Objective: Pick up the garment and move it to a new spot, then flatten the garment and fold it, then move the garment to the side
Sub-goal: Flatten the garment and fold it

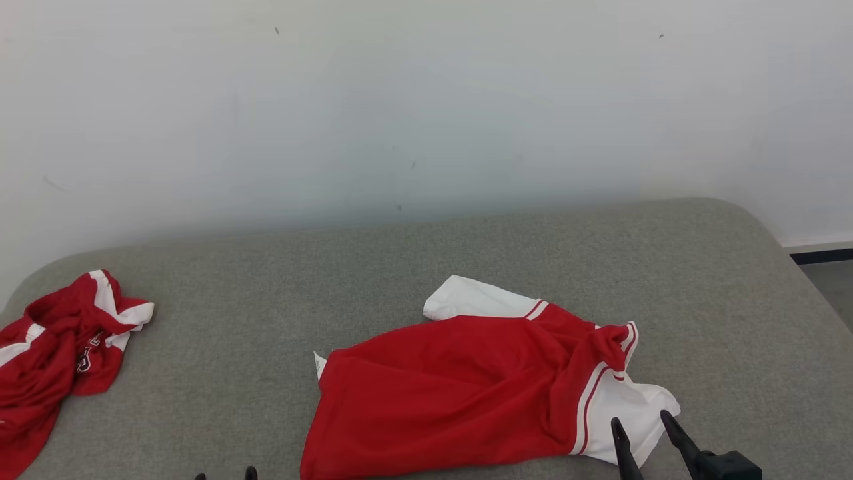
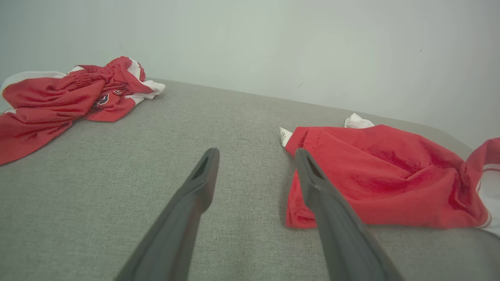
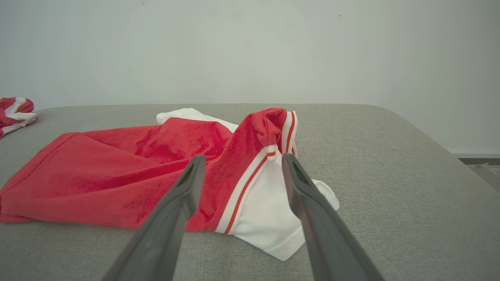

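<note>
Hovering with both sets of fingers spread and empty, right gripper (image 1: 640,417) lower right over the crumpled red garment (image 1: 460,393) at lower centre, left gripper (image 1: 224,474) lower left; risk: pinching one layer only, so it drags bunched.

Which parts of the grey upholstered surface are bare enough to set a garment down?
Bare: the middle strip of the grey upholstered surface between the crumpled red-and-white garment at left and the spread red-and-white shirt; the band along the white wall; the right end past the shirt. Crowded: left corner, near centre.
</note>
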You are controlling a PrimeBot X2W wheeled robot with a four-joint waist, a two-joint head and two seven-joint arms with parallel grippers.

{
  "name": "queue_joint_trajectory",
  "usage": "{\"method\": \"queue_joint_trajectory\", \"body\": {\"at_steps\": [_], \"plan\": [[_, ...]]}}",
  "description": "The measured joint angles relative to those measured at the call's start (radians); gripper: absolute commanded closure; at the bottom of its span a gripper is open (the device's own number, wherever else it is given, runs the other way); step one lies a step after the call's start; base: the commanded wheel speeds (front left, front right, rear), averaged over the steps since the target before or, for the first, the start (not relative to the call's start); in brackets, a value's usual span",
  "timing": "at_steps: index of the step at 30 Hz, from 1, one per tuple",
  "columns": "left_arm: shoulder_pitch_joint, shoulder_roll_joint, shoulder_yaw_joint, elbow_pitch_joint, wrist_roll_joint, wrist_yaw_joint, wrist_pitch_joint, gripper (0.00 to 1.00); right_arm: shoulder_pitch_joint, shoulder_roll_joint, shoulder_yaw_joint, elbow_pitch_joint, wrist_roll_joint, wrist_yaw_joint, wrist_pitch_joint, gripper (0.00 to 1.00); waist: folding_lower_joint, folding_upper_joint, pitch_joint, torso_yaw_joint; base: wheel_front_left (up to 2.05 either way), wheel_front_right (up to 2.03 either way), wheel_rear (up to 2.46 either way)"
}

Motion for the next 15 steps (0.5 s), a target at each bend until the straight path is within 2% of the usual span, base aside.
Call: {"method": "queue_joint_trajectory", "body": {"at_steps": [9, 15], "plan": [[-0.048, -0.001, -0.099, 0.103, -0.008, -0.019, 0.049, 0.00, -0.104, -0.019, -0.043, 0.098, -0.036, 0.000, 0.139, 0.00, 0.0000, 0.0001, 0.040, -0.012, 0.00, 0.00, 0.00], [-0.152, -0.001, -0.141, 0.230, -0.018, -0.025, 0.078, 0.00, -0.239, -0.101, -0.019, 0.242, -0.031, 0.000, 0.230, 0.00, 0.0002, 0.0002, 0.089, -0.022, 0.00, 0.00, 0.00]]}}
